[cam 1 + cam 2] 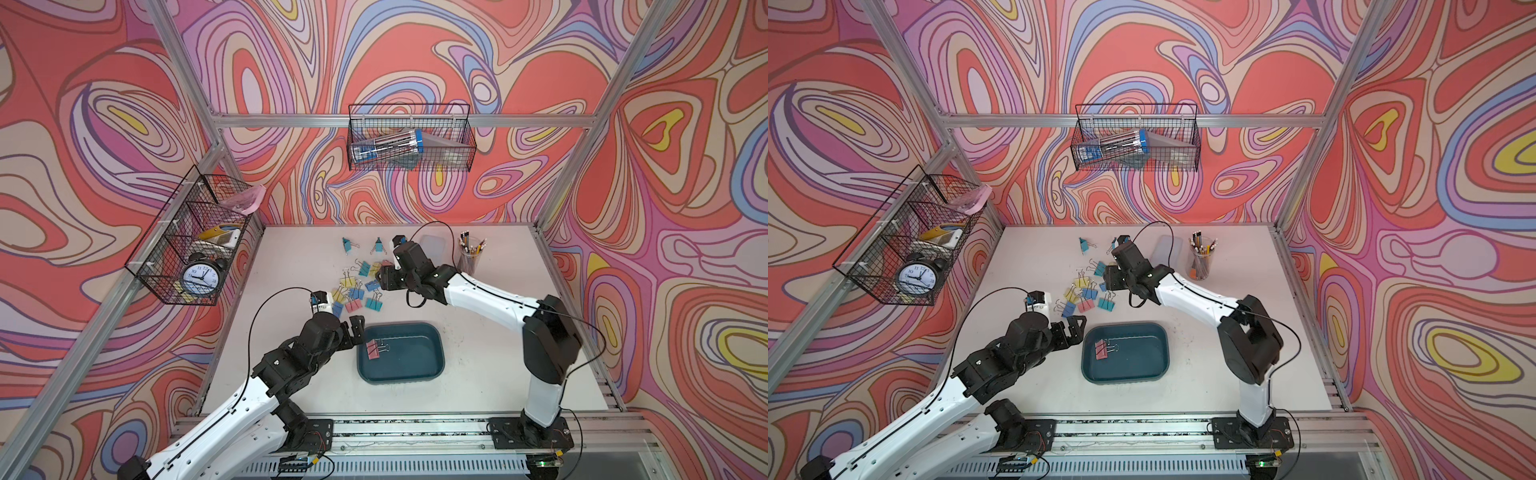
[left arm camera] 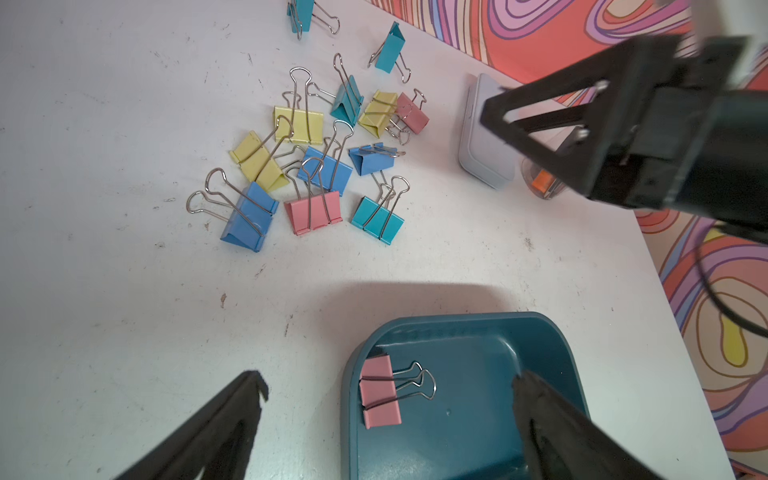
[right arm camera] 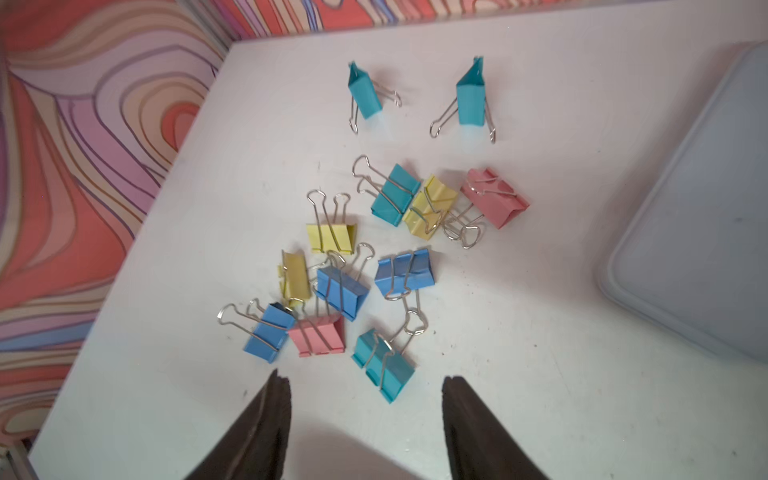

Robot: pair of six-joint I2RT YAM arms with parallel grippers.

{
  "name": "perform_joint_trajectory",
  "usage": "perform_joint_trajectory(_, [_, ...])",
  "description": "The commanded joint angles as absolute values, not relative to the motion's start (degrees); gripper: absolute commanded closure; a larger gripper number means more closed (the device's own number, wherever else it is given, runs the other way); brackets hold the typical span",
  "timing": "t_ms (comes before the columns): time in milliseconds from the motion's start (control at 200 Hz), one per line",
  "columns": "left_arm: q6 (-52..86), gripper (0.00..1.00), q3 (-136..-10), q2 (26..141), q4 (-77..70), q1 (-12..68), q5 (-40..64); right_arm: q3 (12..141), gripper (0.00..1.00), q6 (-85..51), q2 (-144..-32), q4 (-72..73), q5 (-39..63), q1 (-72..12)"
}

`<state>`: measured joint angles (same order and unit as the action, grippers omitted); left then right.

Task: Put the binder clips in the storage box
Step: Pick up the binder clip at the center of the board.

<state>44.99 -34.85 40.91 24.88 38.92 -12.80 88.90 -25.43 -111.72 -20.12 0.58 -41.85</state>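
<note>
Binder clips (image 3: 405,272) — twelve on table (image 3: 519,332), one in storage box (image 2: 478,436).

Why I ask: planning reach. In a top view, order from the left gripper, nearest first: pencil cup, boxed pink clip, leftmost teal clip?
From the left gripper:
1. Pink clip, in the storage box.
2. Leftmost teal clip, far back.
3. Pencil cup, back right.

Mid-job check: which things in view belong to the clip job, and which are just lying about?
Job:
- loose binder clips
- pink clip, already in the storage box

Lying about:
- pale grey case
- pencil cup
- wire baskets
- alarm clock
</note>
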Motion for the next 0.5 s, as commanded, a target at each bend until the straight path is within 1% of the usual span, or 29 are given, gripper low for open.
perform_joint_trajectory(0, [44.5, 0.01, -35.5, 39.7, 27.1, 38.6, -12.1, 94.4, 0.42, -16.6, -118.6, -27.2, 9.2, -40.4])
perform_joint_trajectory(160, [44.6, 0.01, -35.0, 39.2, 27.5, 38.6, -12.0, 101.8, 0.47, -15.0, -126.6, -28.3, 14.4, -39.5])
perform_joint_trajectory(275, [44.2, 0.01, -35.2, 39.6, 27.4, 38.6, -11.8, 103.8, 0.53, -15.2, -129.8, -28.1, 17.6, -39.5])
perform_joint_trajectory(401, [43.2, 0.01, -35.6, 40.4, 26.8, 38.6, -10.3, 103.1, 0.67, -16.2, -130.9, -27.1, 18.3, -39.5])
perform_joint_trajectory(496, [43.2, 0.01, -35.8, 40.8, 26.6, 38.6, -10.2, 101.9, 0.8, -16.8, -130.4, -25.8, 18.6, -39.5])
